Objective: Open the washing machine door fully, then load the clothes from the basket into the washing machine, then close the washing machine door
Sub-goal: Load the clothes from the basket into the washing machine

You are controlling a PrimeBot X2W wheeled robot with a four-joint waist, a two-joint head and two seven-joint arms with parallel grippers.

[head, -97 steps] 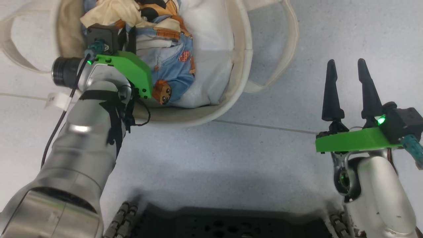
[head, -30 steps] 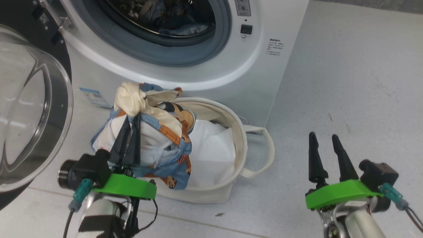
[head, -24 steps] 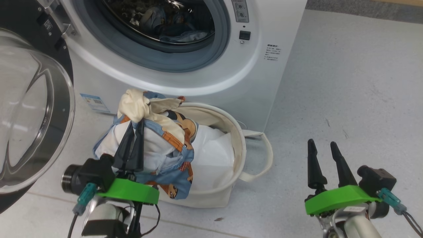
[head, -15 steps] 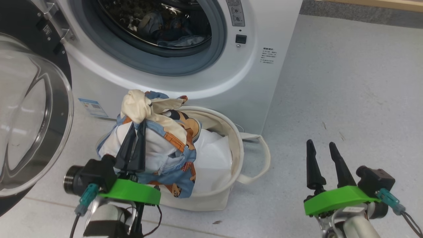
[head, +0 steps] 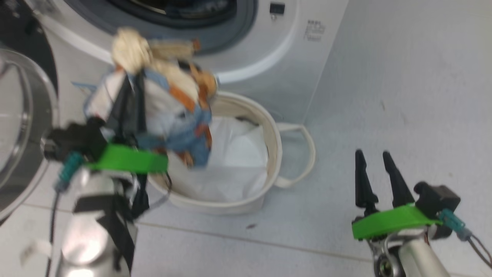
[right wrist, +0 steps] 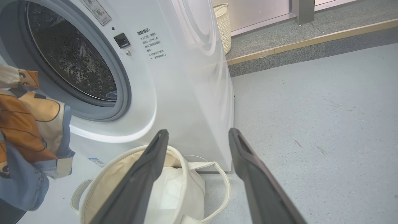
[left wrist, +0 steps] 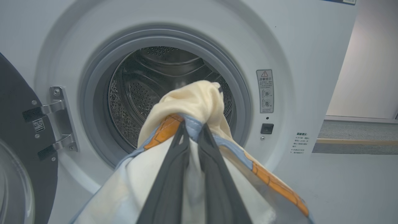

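My left gripper [head: 133, 82] is shut on the clothes [head: 169, 100], a bundle of blue bear-print fabric and a cream-yellow piece. The bundle hangs in the air above the left rim of the basket [head: 275, 142]. In the left wrist view the gripper [left wrist: 192, 127] pinches the clothes [left wrist: 192, 99] straight in front of the washing machine's [left wrist: 279, 40] open drum. The washing machine door [head: 23, 127] stands swung open at the left. My right gripper [head: 372, 154] is open over the floor to the right of the basket, holding nothing.
A white padding sheet [head: 230, 161] lies inside the basket. The door hinge [left wrist: 53, 121] sits left of the grey gasket [left wrist: 93, 93]. A pale wicker bin [right wrist: 222, 25] stands beyond the machine, and a raised wooden-edged step [right wrist: 311, 40] crosses the floor behind.
The left gripper has lifted the clothes out of the basket and up toward the drum opening. The head camera has shifted and the picture is blurred. The right gripper has stayed open.
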